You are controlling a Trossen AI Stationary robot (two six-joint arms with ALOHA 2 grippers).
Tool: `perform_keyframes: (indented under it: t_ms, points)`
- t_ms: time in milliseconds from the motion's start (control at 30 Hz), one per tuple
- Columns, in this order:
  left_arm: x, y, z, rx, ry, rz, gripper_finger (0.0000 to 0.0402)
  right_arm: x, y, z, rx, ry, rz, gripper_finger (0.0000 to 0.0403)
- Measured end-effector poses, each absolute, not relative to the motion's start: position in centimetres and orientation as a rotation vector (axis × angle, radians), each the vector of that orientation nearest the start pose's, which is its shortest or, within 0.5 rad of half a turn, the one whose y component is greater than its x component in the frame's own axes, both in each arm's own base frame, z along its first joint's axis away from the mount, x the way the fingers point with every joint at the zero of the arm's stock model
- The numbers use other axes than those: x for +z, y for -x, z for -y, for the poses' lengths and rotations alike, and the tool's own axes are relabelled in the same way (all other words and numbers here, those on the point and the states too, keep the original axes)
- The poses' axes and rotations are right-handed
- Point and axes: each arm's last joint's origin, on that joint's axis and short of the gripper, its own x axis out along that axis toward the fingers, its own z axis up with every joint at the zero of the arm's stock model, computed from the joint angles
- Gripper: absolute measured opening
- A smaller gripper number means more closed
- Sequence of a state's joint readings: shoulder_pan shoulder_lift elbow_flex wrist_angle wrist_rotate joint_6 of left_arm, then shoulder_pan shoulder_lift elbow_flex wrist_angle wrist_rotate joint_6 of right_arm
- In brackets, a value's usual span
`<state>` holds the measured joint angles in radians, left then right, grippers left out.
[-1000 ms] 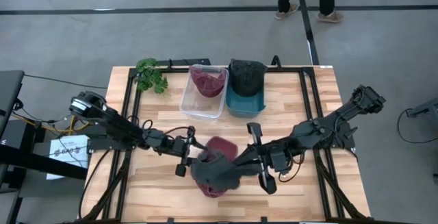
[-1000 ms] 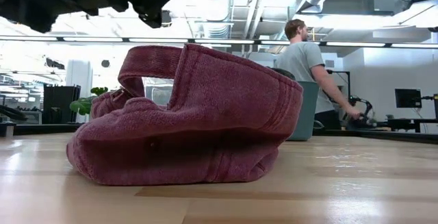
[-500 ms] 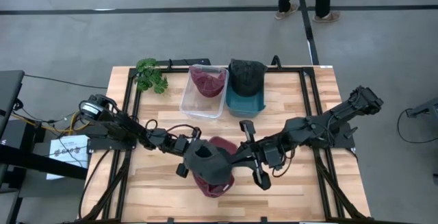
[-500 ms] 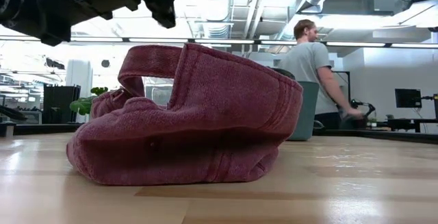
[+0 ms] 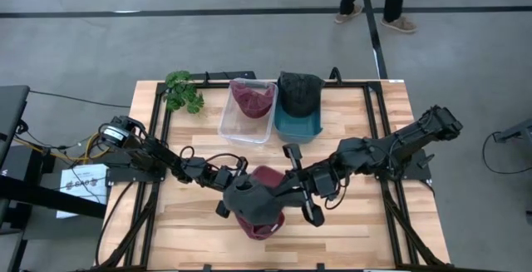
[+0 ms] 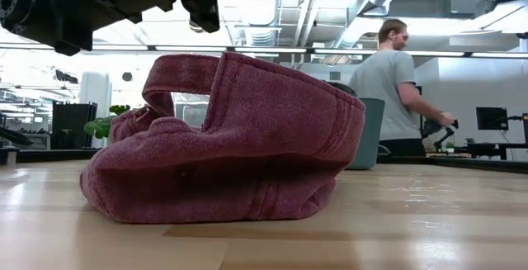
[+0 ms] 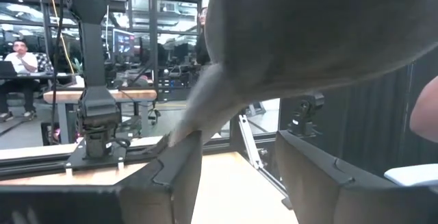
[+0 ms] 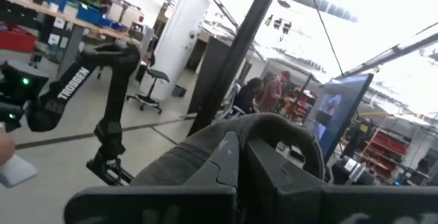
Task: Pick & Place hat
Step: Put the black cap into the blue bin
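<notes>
A dark grey hat [image 5: 252,199] hangs in the air between my two grippers, above a maroon hat [image 5: 268,175] that lies on the table's middle; in the low view the maroon hat [image 6: 231,146] rests on its flattened crown and brim. My right gripper [image 5: 287,190] is at the grey hat's right side and shut on it. My left gripper [image 5: 231,190] is at its left side, with its fingers open [image 7: 236,148]. The grey hat [image 7: 315,32] fills the upper part of the left wrist view. My left gripper is open; a drooping edge of the grey hat [image 7: 195,111] comes down onto the tip of one finger [image 7: 179,166], and nothing is pinched. My right gripper [image 8: 243,155] pinches a bunched part of the grey hat's right side [image 8: 198,148] between its two fingers, coming level from the table's right. The hat is lifted clear of the table.
A clear bin [image 5: 226,124] with another maroon hat and a teal bin [image 5: 298,129] with a dark hat stand at the far middle. A green plant [image 5: 183,91] lies at the far left. A black frame [image 5: 374,122] rims the table. A person [image 6: 396,88] stands in the room behind.
My right gripper has moved toward the table's left and a little toward the far edge, carrying the grey hat with it, so the hat now hangs over the maroon hat's middle. My left arm has reached slightly toward the right. The maroon hat has stayed still.
</notes>
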<state>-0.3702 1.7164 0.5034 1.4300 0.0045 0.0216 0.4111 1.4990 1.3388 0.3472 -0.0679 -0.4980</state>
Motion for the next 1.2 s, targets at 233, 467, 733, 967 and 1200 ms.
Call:
perform_keyframes:
  t_ms: [233, 467, 733, 967, 1200]
  points:
    - [17.7, -27.5, 10.6, -0.366, 0.018, 0.218, 0.0184, 40.7, -31.6, -14.3, 0.456, 0.452, 0.335, 0.0000]
    - [17.7, -27.5, 10.6, -0.366, 0.018, 0.218, 0.0184, 40.7, -31.7, -14.1, 0.453, 0.452, 0.336, 0.0000]
    - [17.7, -27.6, 10.5, -0.362, 0.018, 0.219, 0.0184, 39.9, -33.1, -13.3, 0.442, 0.433, 0.326, 0.0000]
    - [17.7, -27.6, 10.5, -0.363, 0.018, 0.218, 0.0184, 39.5, -33.8, -12.8, 0.454, 0.420, 0.318, 0.0000]
    - [17.7, -27.5, 10.7, -0.371, 0.023, 0.217, 0.0176, 39.2, -34.2, -12.2, 0.434, 0.417, 0.299, 0.0000]
